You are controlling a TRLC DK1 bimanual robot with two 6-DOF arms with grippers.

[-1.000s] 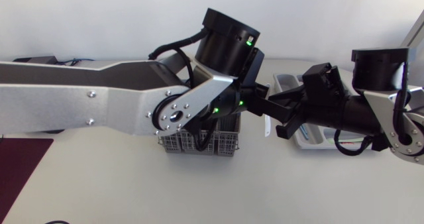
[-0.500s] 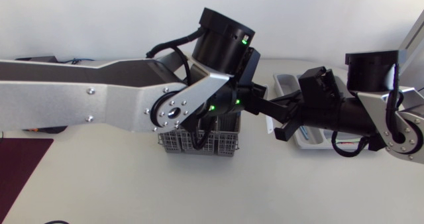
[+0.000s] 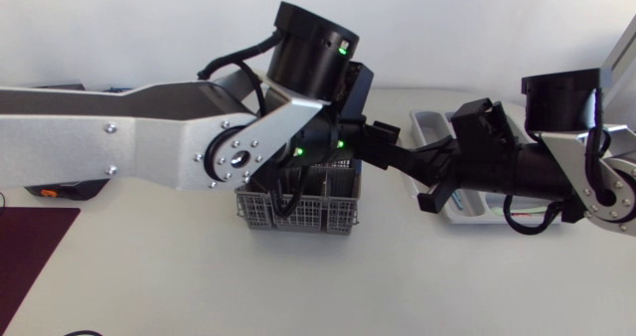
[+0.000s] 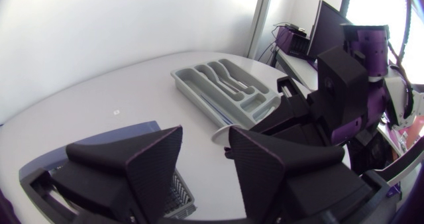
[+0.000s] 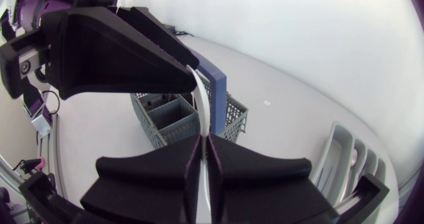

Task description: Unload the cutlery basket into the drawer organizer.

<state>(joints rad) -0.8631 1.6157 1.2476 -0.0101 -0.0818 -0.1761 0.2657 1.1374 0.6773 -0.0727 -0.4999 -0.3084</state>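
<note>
Our right end effector [image 5: 202, 141] is clenched on a white utensil [image 5: 201, 98], which projects ahead of its fingers. It holds the utensil above the counter [image 3: 199, 286], between the grey cutlery basket [image 3: 298, 215] and the drawer organizer [image 4: 225, 91]. Our left end effector [image 4: 204, 148] is released, fingers apart, above the basket. The utensil's free end lies just beside one finger.
</note>
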